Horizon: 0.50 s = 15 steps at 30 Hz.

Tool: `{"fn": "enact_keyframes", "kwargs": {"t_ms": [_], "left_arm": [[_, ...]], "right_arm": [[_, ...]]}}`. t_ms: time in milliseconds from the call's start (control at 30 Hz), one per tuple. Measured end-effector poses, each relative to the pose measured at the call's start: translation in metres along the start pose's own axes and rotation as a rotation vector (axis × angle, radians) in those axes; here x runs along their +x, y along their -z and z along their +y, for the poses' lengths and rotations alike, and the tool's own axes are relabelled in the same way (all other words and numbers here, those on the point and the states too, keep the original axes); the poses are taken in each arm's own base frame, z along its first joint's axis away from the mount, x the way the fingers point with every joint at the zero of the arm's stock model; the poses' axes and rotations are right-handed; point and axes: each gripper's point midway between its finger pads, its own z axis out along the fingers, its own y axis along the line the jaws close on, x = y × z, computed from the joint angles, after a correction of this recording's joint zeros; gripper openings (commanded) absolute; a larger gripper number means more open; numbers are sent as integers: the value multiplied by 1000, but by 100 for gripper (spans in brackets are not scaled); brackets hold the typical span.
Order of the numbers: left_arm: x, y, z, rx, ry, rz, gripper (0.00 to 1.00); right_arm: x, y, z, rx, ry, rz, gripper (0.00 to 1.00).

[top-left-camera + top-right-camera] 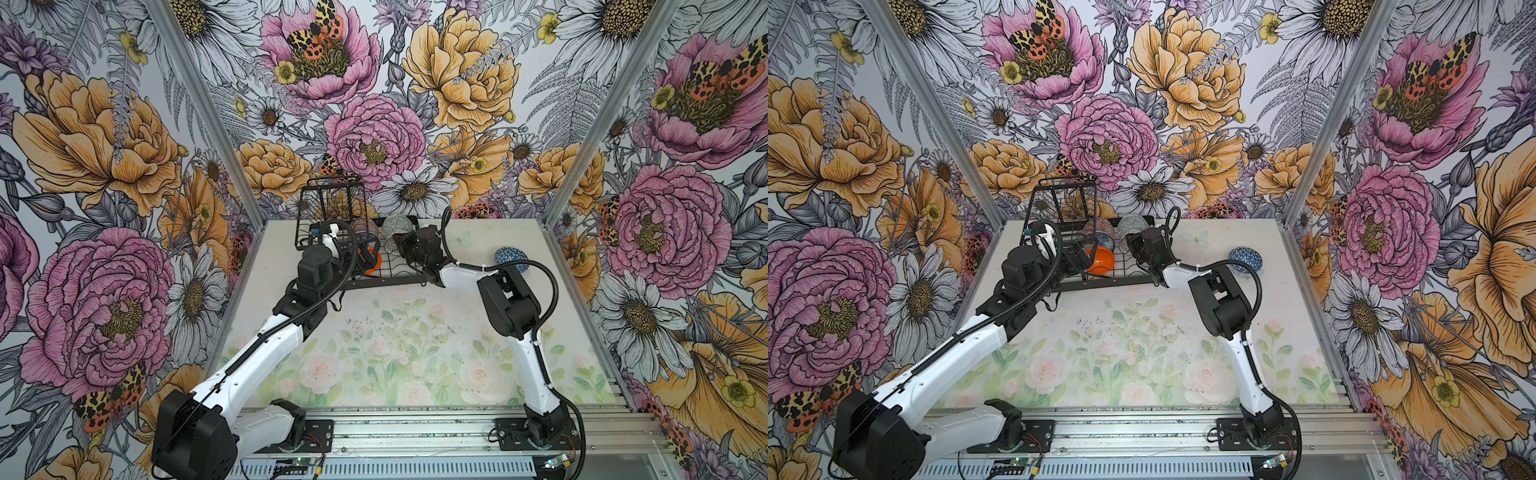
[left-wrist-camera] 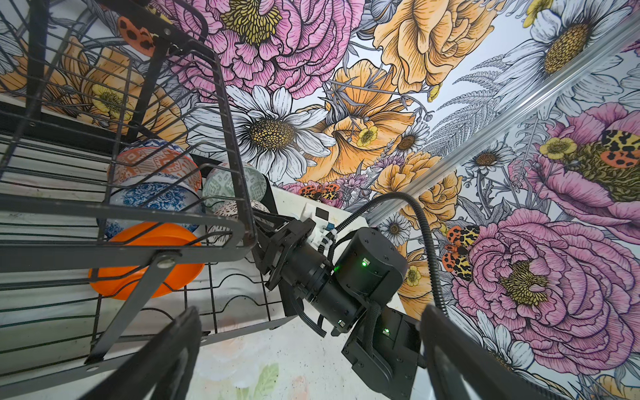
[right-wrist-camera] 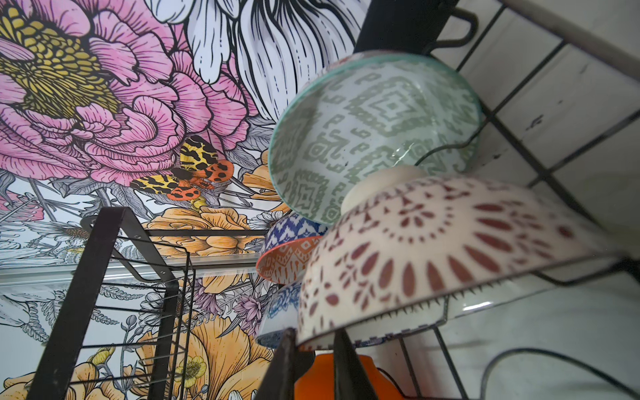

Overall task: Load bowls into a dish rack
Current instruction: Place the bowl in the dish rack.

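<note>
The black wire dish rack [image 1: 390, 282] stands at the back of the table and holds several bowls on edge. In the left wrist view these are a plain orange bowl [image 2: 149, 270], a blue-white floral one [image 2: 152, 197], an orange-white one [image 2: 156, 166] and a pale green one [image 2: 235, 183]. My right gripper [image 3: 313, 337] is at the rack's right side. Its fingers stand slightly open, one either side of the rim of a white bowl with red-brown marks [image 3: 433, 249] that rests in the rack. My left gripper [image 2: 311, 367] is wide open and empty at the rack's front. A dark blue geometric bowl [image 1: 510, 257] lies on the table to the right.
The rack's raised wire basket tier [image 1: 332, 203] rises at its left end, just above my left wrist. Flowered walls close in the table [image 1: 395, 353] on three sides. Both arms reach from the near rail [image 1: 415, 432] toward the rack.
</note>
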Motion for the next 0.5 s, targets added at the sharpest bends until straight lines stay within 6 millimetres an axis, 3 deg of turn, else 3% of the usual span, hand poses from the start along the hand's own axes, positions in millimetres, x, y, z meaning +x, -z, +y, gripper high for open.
{"fn": "enact_keyframes", "kwargs": {"t_ms": [500], "left_arm": [[0,0,0,0,0,0,99]], "right_arm": [[0,5,11,-10,2,7,27]]}}
